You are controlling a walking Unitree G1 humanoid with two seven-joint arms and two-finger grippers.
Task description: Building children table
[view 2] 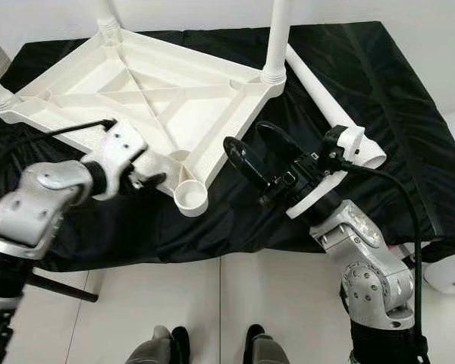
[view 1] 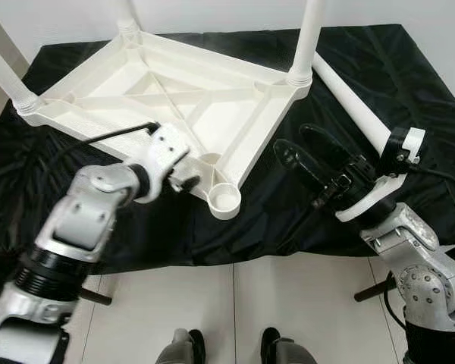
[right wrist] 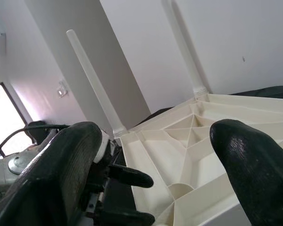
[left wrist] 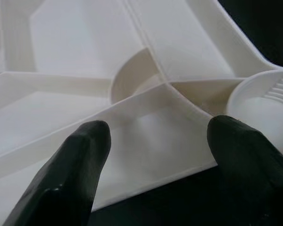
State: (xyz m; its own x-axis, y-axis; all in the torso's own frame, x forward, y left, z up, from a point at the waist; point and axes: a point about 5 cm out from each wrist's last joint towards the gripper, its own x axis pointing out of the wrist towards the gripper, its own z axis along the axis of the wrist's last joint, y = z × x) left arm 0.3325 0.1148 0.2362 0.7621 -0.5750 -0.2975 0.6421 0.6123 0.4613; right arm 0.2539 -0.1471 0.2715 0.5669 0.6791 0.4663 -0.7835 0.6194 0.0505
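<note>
In the left eye view, a white ribbed plastic tabletop (view 1: 174, 98) lay upside down on a black cloth (view 1: 409, 83) that covered the low surface under it. Three white round plastic legs (view 1: 307, 38) stood up from its corner sockets, at the far corners and the left one. The near corner, close to the cloth's front edge, held an empty round socket (view 1: 226, 199). A fourth white tube leg (view 1: 349, 102) lay loose on the cloth towards its right edge, just beside the tabletop's right corner. The left gripper (view 1: 188, 180) sat at the tabletop's near rim, just left of the empty socket. The right gripper (view 1: 307, 152) hung over the cloth between that socket and the loose leg, its long black fingers spread and holding nothing.

The right eye view showed the same layout — the loose leg ran from the right corner of the tabletop out past the right gripper's wrist. Below the cloth's front edge were pale floor tiles (view 2: 288, 303) and the robot's feet (view 2: 205, 349).

In the left wrist view, the two black fingertips (left wrist: 70, 169) stood apart, one on each side of a stretch of the tabletop's rim; whether they touched it could not be told. The ridged socket showed beside one tip.

In the right wrist view, the fingers (right wrist: 61, 165) were wide apart — beyond them lay the tabletop's ribbed underside, two upright legs and the left gripper at the rim.
</note>
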